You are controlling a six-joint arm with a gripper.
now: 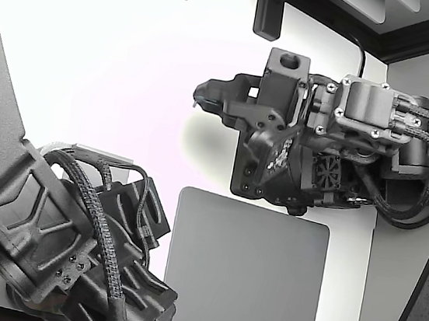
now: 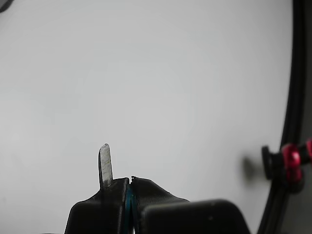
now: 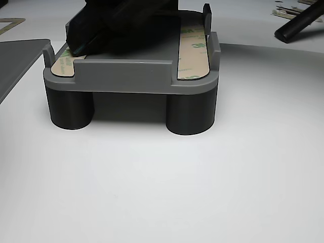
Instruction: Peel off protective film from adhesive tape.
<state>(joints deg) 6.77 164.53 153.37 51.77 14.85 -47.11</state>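
Wrist view, nearest first: gripper (image 2: 127,187) has its tips pressed together on nothing that shows; a thin pale strip (image 2: 105,163) stands up from the left finger, beside the pinch, upright and free at its far end; this looks like a thin metal blade fixed to the finger, though I can't confirm that. Beyond it plain white table (image 2: 156,73), with a dark curved edge and red and black fittings at the right. In the other view a grey fixture (image 3: 131,71) on stubby legs carries tan liner-covered tape strips (image 3: 193,50) laid flat in its slots, one on that view's right, another partly showing at its left under a dark body I can't identify. Judgement: the film is featherweight, floppy and slick, easily torn or dropped, so pinch hard at a lifted end. Exterior view shows gripper (image 1: 203,96) over the table, second arm (image 1: 64,236) in the foreground, grey mat (image 1: 244,270) between.
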